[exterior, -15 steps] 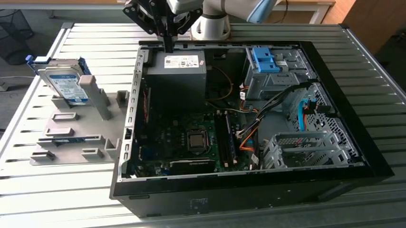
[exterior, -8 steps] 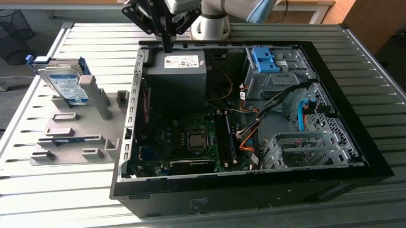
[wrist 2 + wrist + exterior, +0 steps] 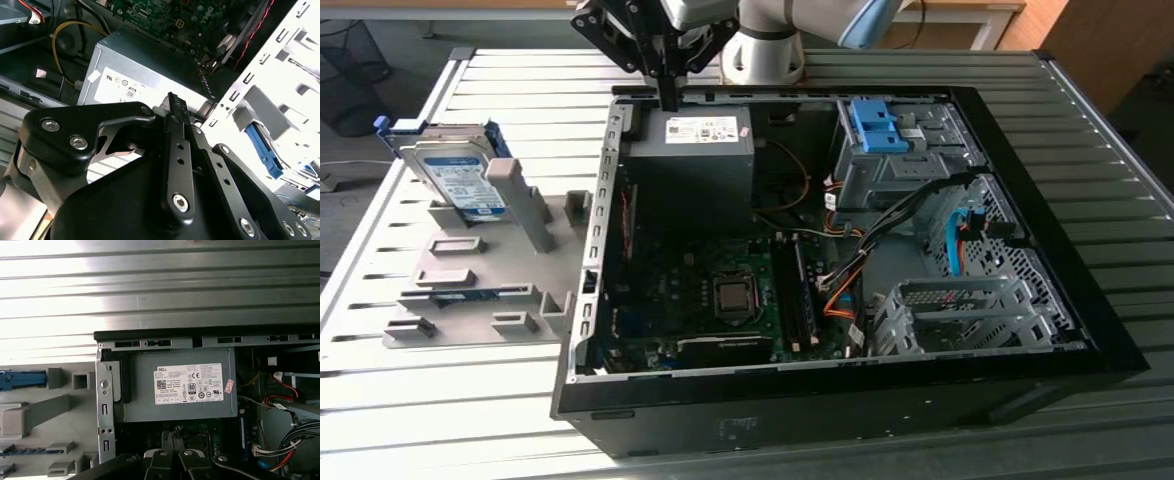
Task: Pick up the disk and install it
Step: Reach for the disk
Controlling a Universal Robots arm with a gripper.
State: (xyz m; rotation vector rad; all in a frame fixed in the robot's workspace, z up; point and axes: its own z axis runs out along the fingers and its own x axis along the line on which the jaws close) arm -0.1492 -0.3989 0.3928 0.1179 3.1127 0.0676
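Observation:
The disk [image 3: 454, 178] is a silver drive with a white-and-blue label in a blue caddy. It stands on edge in a grey holder [image 3: 487, 265] on the table, at the exterior view's left of the open computer case [image 3: 854, 250]. A blue edge, probably its caddy [image 3: 22, 379], shows in the first wrist view. My gripper [image 3: 670, 95] hangs over the case's far edge, just above the power-supply box [image 3: 694, 165], well apart from the disk. Its black fingers [image 3: 172, 107] are shut together with nothing between them.
Inside the case lie the motherboard [image 3: 720, 290], cable bundles [image 3: 854, 270] and a metal drive cage [image 3: 961, 310]. A bare blue bracket [image 3: 874, 125] sits in the far bay. The slatted metal table [image 3: 440, 400] surrounds the case, and the arm's base [image 3: 767, 50] stands behind it.

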